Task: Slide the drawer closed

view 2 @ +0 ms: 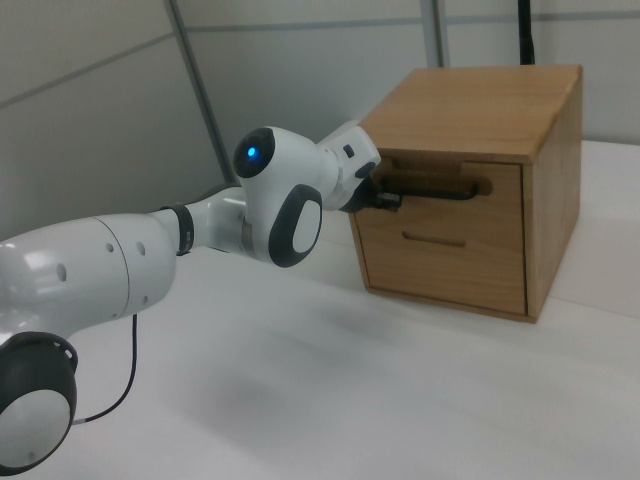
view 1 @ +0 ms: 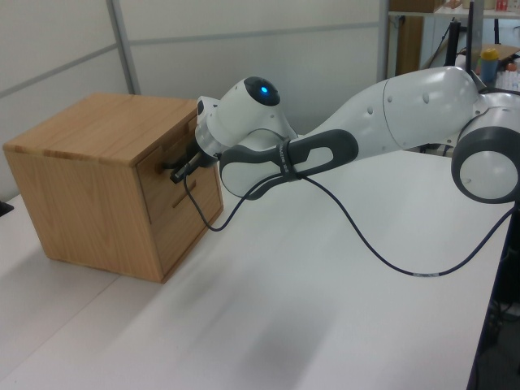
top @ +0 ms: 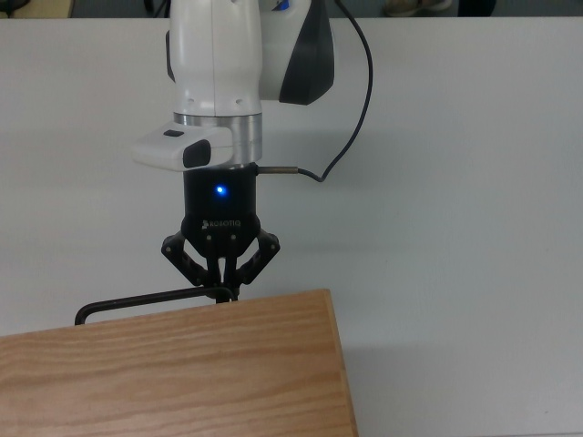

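The drawer [view 2: 500,193] sits flush in the face of the wooden cabinet [view 2: 480,95]. From the top view only its thin black bar handle [top: 137,301] shows, sticking out past the cabinet top [top: 173,373]. My gripper [top: 221,291] is shut, its fingertips together and touching the right end of that handle. In the right view the gripper [view 2: 385,198] meets the left end of the handle [view 2: 435,188]. In the left view the gripper [view 1: 172,171] is against the cabinet's front face.
The cabinet stands on a white table [top: 455,228]. A black cable [top: 351,109] runs from the wrist over the table behind the arm. A lower drawer with a slot pull [view 2: 432,238] is also flush. Shelving [view 1: 487,49] stands far behind the table.
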`<action>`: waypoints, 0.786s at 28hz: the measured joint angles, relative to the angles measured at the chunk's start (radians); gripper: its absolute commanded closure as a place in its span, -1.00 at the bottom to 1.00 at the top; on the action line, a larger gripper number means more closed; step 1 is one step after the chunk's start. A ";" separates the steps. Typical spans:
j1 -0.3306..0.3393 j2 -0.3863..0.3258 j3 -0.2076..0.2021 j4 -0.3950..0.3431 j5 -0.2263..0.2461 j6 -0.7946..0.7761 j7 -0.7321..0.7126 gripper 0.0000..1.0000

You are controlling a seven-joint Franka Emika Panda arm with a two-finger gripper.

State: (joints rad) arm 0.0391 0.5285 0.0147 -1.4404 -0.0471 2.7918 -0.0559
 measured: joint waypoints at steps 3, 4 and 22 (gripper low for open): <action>0.000 -0.018 0.000 0.020 0.000 -0.125 0.000 1.00; 0.000 -0.025 0.000 0.025 0.000 -0.160 0.000 1.00; 0.000 -0.302 0.000 0.046 0.001 -0.945 0.001 1.00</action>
State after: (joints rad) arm 0.0392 0.2269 0.0147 -1.3940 -0.0461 1.8471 -0.0553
